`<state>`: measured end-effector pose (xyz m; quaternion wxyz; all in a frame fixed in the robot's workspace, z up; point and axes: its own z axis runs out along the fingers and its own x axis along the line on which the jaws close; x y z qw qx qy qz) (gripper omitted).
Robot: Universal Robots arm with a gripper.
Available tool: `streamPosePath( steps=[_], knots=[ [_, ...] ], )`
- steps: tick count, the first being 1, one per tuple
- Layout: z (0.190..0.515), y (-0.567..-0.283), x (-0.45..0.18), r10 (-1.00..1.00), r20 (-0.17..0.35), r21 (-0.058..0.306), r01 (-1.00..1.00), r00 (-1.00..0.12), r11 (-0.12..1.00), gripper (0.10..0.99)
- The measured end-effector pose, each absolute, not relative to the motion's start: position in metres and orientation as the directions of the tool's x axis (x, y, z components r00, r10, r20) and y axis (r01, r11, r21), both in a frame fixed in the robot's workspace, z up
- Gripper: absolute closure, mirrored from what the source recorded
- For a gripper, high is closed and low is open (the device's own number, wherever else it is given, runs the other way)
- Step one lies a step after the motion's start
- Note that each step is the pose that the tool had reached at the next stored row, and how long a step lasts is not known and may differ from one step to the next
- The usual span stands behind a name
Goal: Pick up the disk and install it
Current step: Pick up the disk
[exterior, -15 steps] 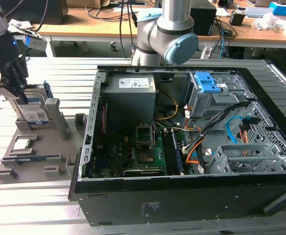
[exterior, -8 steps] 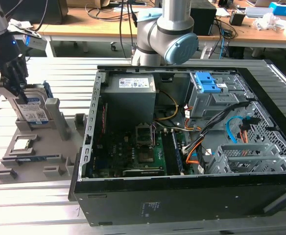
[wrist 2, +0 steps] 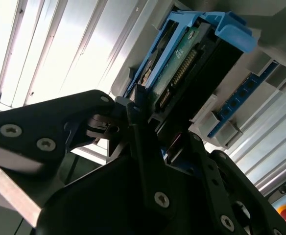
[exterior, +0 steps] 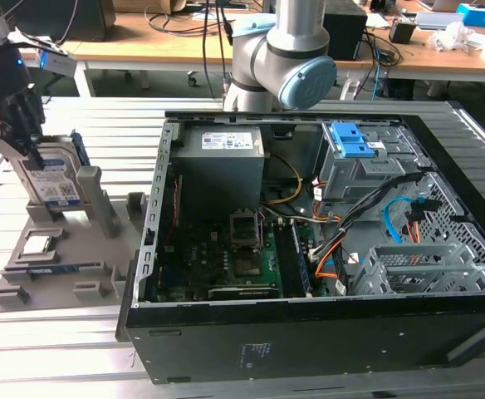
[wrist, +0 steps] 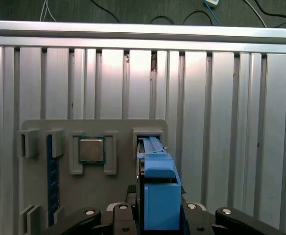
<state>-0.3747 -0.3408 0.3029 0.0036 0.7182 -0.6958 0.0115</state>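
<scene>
Slatted table (exterior: 60, 357) lies open around grey holder (exterior: 60, 258), PC case (exterior: 309, 332) just beside. Gripper (exterior: 20, 137) has jaws clamped on upright disk (exterior: 56, 179).

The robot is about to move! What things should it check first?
1. Disk upright in the grey holder: ok.
2. Hand right at the disk's top edge: ok.
3. Disk lifted clear of the holder: not ok, it sits in its slot.
4. Computer case open: ok.
5. Cables clear of the drive cage: not ok, they seem to run right beside it.
6. Free slot in the cage: cannot tell.
</scene>
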Motion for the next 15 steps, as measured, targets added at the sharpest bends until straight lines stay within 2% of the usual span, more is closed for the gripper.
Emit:
streamPosePath(
  steps=[15],
  knots=[
    [0.332, -0.339, -0.375, -0.999, 0.022, -0.011, -0.999, 0.032, -0.032, 0.722]
  ],
)
